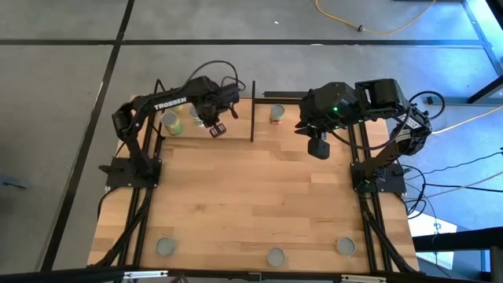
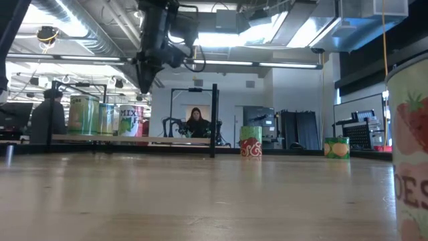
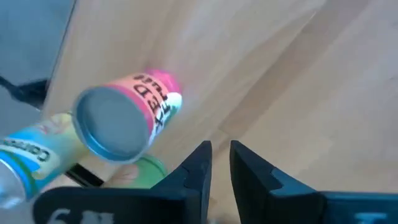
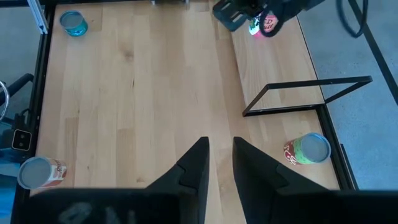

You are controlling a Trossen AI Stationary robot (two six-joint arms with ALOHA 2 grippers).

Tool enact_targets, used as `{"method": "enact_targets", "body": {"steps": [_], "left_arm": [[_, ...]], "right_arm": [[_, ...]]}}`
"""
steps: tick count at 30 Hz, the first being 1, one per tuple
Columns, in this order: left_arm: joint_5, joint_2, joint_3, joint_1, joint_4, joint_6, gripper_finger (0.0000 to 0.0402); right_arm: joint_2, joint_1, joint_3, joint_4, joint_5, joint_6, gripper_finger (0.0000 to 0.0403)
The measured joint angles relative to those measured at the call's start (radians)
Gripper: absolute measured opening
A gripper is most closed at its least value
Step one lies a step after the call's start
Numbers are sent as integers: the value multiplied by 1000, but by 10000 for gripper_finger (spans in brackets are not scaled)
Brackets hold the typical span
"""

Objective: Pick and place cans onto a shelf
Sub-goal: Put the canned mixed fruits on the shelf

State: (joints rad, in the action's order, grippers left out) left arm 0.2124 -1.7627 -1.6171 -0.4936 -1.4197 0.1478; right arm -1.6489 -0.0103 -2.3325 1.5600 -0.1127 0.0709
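Note:
Three cans stand on the shelf (image 2: 134, 139) at the table's far left: a green one (image 2: 83, 115), a second (image 2: 107, 119) and a red one (image 2: 132, 120). In the left wrist view the red can (image 3: 134, 115) shows its grey top, with a yellow-green can (image 3: 37, 149) beside it. My left gripper (image 1: 216, 128) hangs above the shelf, just right of these cans, pointing down, nearly closed, with nothing between its fingers (image 3: 202, 165). My right gripper (image 1: 318, 148) waits high at the far right, open and empty. A red-green can (image 1: 277, 112) stands on the table, right of the shelf.
Three more cans stand along the table's near edge (image 1: 165, 248), (image 1: 275, 256), (image 1: 346, 246). Thin black upright rods (image 1: 253, 110) frame the shelf. The wide middle of the wooden tabletop (image 1: 251, 189) is bare. A person (image 2: 196, 124) sits in the room beyond.

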Motion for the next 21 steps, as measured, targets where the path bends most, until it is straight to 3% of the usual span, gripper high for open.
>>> {"method": "enact_targets", "body": {"steps": [6, 14, 21], "left_arm": [[51, -4, 61, 3, 23, 7, 4], [68, -5, 162, -44, 118, 3, 1], [145, -4, 189, -74, 159, -25, 1]], "right_arm": [[0, 0, 0, 0, 0, 3, 73], [0, 0, 0, 0, 0, 3, 73], [0, 0, 0, 0, 0, 3, 73]]}}
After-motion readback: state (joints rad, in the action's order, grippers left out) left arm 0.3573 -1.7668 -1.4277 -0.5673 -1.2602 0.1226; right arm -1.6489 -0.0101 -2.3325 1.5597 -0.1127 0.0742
